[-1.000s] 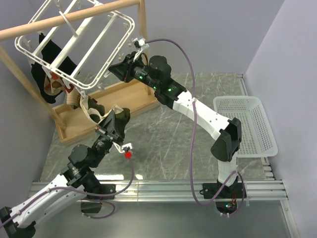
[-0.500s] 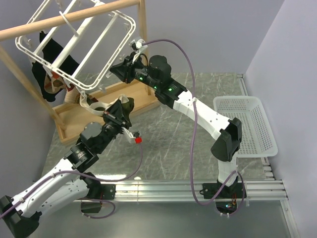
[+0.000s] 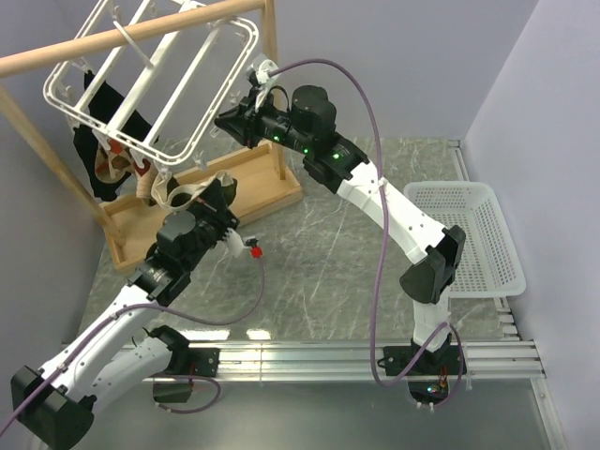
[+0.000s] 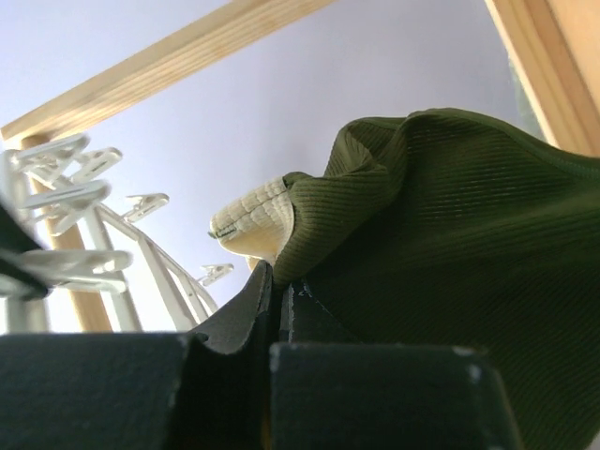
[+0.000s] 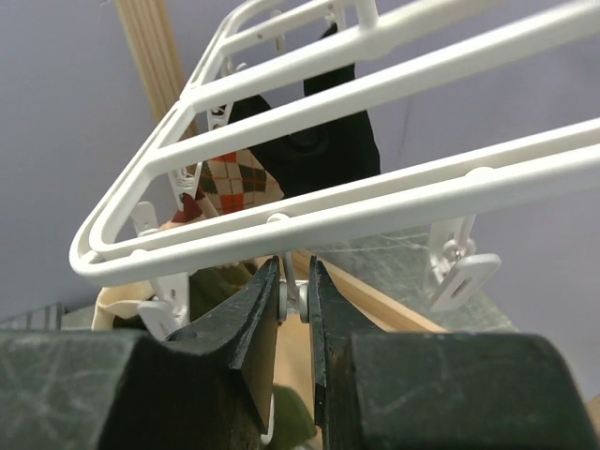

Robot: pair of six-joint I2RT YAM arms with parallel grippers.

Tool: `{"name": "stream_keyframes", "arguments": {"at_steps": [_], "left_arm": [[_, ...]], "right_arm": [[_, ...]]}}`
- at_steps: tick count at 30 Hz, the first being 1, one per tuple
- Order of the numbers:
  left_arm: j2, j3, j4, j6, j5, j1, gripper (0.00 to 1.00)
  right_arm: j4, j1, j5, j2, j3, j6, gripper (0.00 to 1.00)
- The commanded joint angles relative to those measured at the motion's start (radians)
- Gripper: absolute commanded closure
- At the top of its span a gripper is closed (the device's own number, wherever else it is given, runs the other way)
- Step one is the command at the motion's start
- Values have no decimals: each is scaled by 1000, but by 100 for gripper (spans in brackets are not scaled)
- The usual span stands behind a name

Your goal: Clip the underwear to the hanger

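Observation:
The white hanger (image 3: 159,75) hangs tilted from the wooden rail; in the right wrist view its bars (image 5: 375,202) cross above the jaws. My right gripper (image 3: 225,122) is at the frame's near right edge, shut (image 5: 293,281) on one small dangling clip (image 5: 292,302), squeezing it. My left gripper (image 3: 214,199) is just below the frame's lower edge, shut (image 4: 278,281) on the dark olive underwear (image 4: 450,216), held by its edge next to the cream waistband (image 4: 253,220). In the top view the underwear (image 3: 225,190) bunches at the fingers.
The wooden rail stand (image 3: 141,33) carries the hanger; its base tray (image 3: 258,192) lies under both grippers. A black garment with tan-red patches (image 3: 103,141) hangs clipped at the frame's left. A white mesh basket (image 3: 469,239) sits at the right table edge.
My left arm has reached farther toward the hanger's lower edge, carrying the underwear. My right gripper has moved up slightly with the clip, and the frame has shifted with it.

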Motion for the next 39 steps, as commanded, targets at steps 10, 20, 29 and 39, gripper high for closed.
{"name": "stream_keyframes", "arguments": {"at_steps": [10,20,29,39], "left_arm": [[148,136,239,93,97,94,100],[189,128,336,117,120,115,100],[186,117,339,119,128,120,100],[194,113,388,114,117,125,100]], "right_arm": [[-186,-34,-66,57,148,-89,100],[-234,-34,-77,95,184,-95,100],[-261,-37,-40,99,186,-128,100],[-264,-36,-34,106,186,-131,100]]}}
